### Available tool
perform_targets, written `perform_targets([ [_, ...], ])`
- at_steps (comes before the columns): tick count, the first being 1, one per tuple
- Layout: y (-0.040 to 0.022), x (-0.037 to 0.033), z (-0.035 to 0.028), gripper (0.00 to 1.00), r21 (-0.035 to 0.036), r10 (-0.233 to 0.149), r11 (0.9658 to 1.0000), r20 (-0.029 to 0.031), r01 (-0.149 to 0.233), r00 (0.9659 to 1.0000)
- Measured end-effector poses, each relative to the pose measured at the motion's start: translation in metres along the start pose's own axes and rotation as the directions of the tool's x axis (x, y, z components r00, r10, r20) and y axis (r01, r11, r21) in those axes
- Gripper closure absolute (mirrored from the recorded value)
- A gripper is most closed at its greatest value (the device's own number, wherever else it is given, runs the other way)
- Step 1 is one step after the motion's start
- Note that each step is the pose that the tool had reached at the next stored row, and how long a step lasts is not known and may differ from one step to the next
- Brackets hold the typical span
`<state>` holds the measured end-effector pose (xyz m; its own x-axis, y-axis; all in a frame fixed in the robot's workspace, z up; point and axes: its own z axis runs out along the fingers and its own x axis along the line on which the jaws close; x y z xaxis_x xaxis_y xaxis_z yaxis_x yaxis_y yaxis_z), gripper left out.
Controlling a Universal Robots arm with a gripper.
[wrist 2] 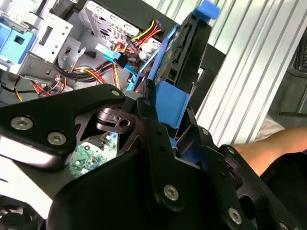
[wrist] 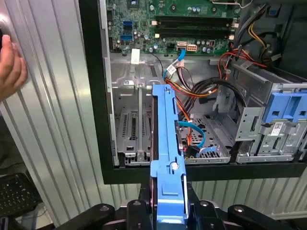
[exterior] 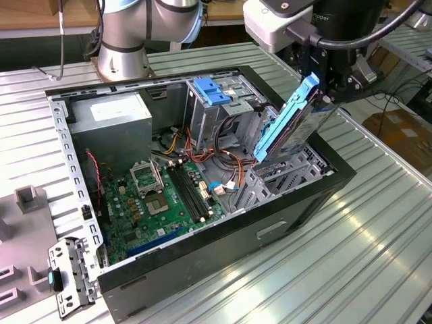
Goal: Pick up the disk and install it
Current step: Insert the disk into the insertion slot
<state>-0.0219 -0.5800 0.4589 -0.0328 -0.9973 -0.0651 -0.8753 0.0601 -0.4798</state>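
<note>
In the exterior view, an open computer case lies on the ribbed metal tabletop. The grey power-supply box inside carries a white label whose print is too small to read. The disk, a flat silver-grey drive framed by light blue rails, is in the air, steeply tilted. Its lower end is just above the drive cage at the case's end on the exterior view's right. The claw grips its upper end, and the arm's wrist reaches down from above. A fixed blue bracket tops the tall cage beside it. A small loose metal bracket lies near the tabletop's near edge.

In the second wrist view, the black claw is closed on the disk's blue carrier end. The drive is seen edge-on, over coloured cables. A person's arm lies beyond the case.

In the first wrist view, the disk's blue rail runs straight out from the claw, over the empty bay. The green motherboard lies further in. A white sticker on the cage is unreadable. A person's hand rests near the tabletop's edge.
</note>
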Motion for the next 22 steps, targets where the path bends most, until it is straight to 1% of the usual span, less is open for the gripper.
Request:
perform_targets([
  [1,0.0008,0.0001,0.0003,0.63,0.0274,-0.001,0.9996,0.0018,0.001,1.0000],
  [2,0.0023,0.0003,0.0015,0.63,0.0507,-0.002,0.9987,0.0033,0.002,1.0000],
  [3,0.0107,0.0010,0.0057,0.63,0.1059,-0.005,0.9944,0.0062,0.004,1.0000],
  [4,0.0123,0.0011,0.0062,0.63,0.1226,-0.006,0.9924,0.0074,0.005,1.0000],
  [5,0.0142,0.0012,0.0075,0.63,0.1344,-0.006,0.9909,0.0081,0.005,0.9999],
  [8,0.0175,0.0018,0.0128,0.63,0.1371,-0.006,0.9905,0.0082,0.005,0.9999],
  [9,0.0187,0.0022,0.0147,0.63,0.1395,-0.006,0.9902,0.0083,0.005,0.9999],
  [10,0.0197,0.0026,0.0160,0.63,0.1450,-0.007,0.9894,0.0085,0.005,0.9999],
  [11,0.0206,0.0028,0.0164,0.63,0.1532,-0.007,0.9882,0.0087,0.006,0.9999],
  [12,0.0224,0.0031,0.0158,0.63,0.1668,-0.008,0.9860,0.0095,0.006,0.9999],
  [13,0.0260,0.0037,0.0139,0.63,0.1755,-0.008,0.9845,0.0100,0.006,0.9999],
  [14,0.0306,0.0042,0.0120,0.63,0.1802,-0.009,0.9836,0.0102,0.007,0.9999],
  [16,0.0338,0.0048,0.0121,0.63,0.1870,-0.009,0.9823,0.0106,0.007,0.9999],
  [17,0.0352,0.0051,0.0125,0.63,0.1942,-0.009,0.9809,0.0110,0.007,0.9999],
  [18,0.0359,0.0053,0.0126,0.63,0.1996,-0.010,0.9799,0.0111,0.007,0.9999],
  [19,0.0379,0.0058,0.0125,0.63,0.2101,-0.010,0.9776,0.0117,0.008,0.9999],
  [20,0.0400,0.0062,0.0124,0.63,0.2177,-0.011,0.9760,0.0121,0.008,0.9999],
  [21,0.0413,0.0066,0.0122,0.63,0.2227,-0.011,0.9749,0.0122,0.008,0.9999],
  [22,0.0436,0.0072,0.0127,0.63,0.2320,-0.011,0.9727,0.0130,0.008,0.9999],
])
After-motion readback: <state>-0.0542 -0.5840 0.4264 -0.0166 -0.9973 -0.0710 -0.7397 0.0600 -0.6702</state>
